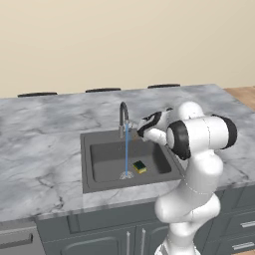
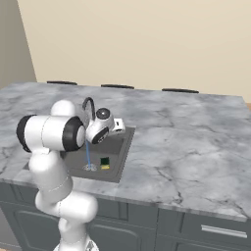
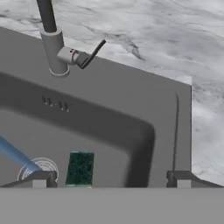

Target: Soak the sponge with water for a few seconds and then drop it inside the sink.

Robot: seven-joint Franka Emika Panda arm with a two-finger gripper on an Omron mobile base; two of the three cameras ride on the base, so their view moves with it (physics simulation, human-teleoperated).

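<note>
jaws (image 3: 111, 178): spread wide, empty, tips cut off | sponge (image 3: 80, 168): basin floor, near end hidden | water (image 3: 15, 156): running

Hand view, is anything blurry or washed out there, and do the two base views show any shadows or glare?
Hand view: soft and low in detail, the sponge a mottled green patch, no glare. Left base view: even flat light, the water crisp, the sink walls only slightly darker. Right base view: the same flat light, no highlights on the counter.

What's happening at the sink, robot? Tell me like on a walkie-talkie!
Gripper open, holding nothing, above the sink. Sponge lying on basin floor beside the drain. Water running from the faucet. Nothing in the way.
</note>
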